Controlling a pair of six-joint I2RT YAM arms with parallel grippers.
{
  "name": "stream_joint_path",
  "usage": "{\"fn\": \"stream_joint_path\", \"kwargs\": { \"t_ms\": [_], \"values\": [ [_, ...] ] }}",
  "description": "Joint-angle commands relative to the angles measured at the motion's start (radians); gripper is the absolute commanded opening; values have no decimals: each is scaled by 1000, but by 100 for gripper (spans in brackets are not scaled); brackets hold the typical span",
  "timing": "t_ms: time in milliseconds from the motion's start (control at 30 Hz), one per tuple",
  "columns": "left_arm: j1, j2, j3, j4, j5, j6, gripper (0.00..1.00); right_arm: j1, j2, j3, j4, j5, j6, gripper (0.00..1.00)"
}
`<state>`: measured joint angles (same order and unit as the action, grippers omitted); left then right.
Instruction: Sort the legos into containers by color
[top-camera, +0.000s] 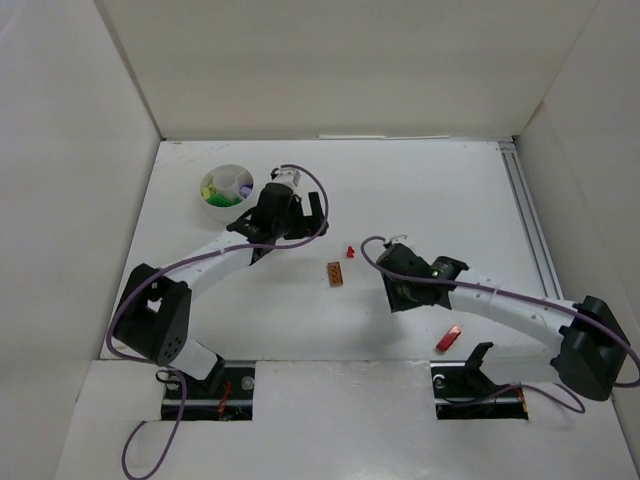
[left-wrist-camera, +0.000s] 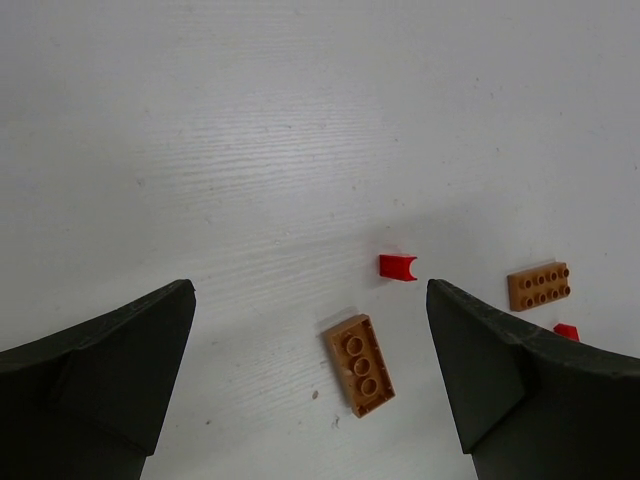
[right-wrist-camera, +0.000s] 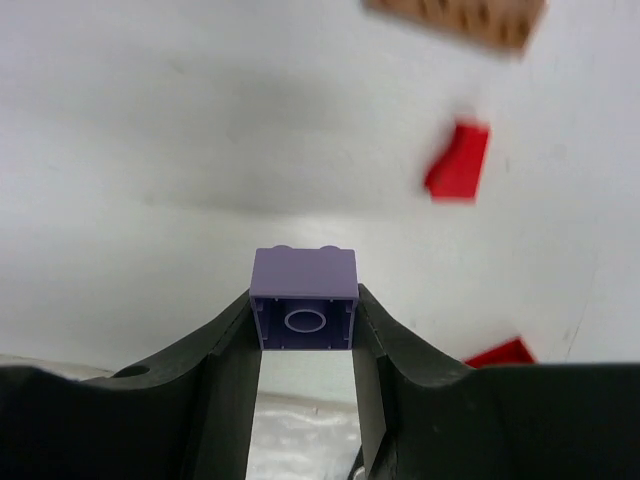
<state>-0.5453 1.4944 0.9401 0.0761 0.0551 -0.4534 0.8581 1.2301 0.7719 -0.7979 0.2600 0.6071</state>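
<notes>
Dish has green, lime, purple bits (maybe half sorted). R claw pinches purple brick, well right of dish. L claw wide, empty, beside dish. 2 orange bricks, 2 reds unsorted, right of dish.

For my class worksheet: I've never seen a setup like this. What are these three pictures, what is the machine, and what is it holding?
A robot's left arm and right arm are bolted to a white table. The overhead view shows both; the other two pictures come from a camera on each wrist. The left gripper is open over loose orange-brown bricks and a red brick. The right gripper pinches a pale purple brick. The round white dish holds coloured pieces.
</notes>
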Motion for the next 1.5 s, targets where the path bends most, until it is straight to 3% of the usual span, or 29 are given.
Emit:
{"fn": "stream_joint_path", "kwargs": {
  "t_ms": [0,167,367,467,633,900,1067,1467],
  "values": [
    [57,-83,-1,-19,-35,-28,100,13,8,108,218,79,-243,23],
    [123,-222,-60,-124,-210,-126,100,-24,187,314,495,98,-499,23],
    [261,-442,-100,-242,-480,-290,100,-88,527,700,658,-97,-685,23],
    [353,-508,-109,-280,-495,-326,100,-88,716,953,658,-125,-742,24],
    [452,-495,-119,-300,-468,-314,100,-88,951,1306,658,-301,-767,24],
    [489,-467,-119,-266,-390,-283,100,-79,1273,1670,718,-415,-767,28],
    [489,-467,-129,-246,-370,-262,100,-47,1321,1682,831,-389,-767,31],
    [489,-485,-161,-196,-314,-222,100,-19,1461,1770,914,-357,-736,37]
  ]
}}
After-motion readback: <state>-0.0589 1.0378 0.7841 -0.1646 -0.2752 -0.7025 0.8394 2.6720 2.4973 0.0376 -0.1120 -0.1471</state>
